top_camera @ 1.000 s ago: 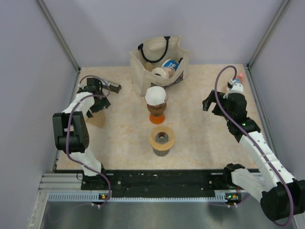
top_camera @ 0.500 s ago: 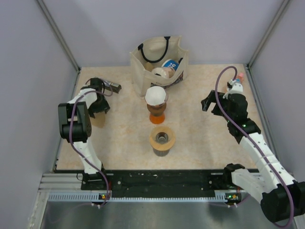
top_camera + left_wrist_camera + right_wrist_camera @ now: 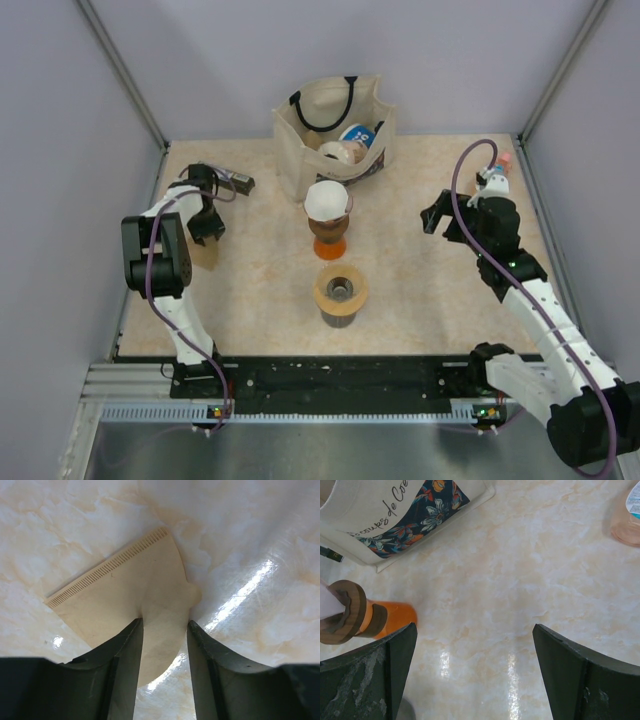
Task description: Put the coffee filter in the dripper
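The coffee filter [image 3: 125, 595] is a cream fan-shaped paper with a crimped edge, lying flat on the table at the far left [image 3: 200, 252]. My left gripper [image 3: 164, 621] [image 3: 207, 232] is low over it, jaws a little apart, with the filter's curved edge between the fingers. I cannot pick out the dripper for sure: a translucent orange-brown piece [image 3: 331, 250] [image 3: 395, 617] stands mid-table under a dark brown ring [image 3: 345, 612] and a white top [image 3: 327, 200]. My right gripper [image 3: 474, 626] [image 3: 435, 215] is wide open and empty above bare table at the right.
A cloth tote bag [image 3: 330, 120] [image 3: 395, 515] holding several items stands at the back centre. A tan ring with a centre hole [image 3: 341, 288] sits on a beaker in front of the brown-ring stack. A pink bottle [image 3: 497, 170] [image 3: 627, 525] stands at the far right. A small dark object [image 3: 238, 181] lies at the far left.
My left gripper has come straight down onto the filter. The right arm and the other things have not moved.
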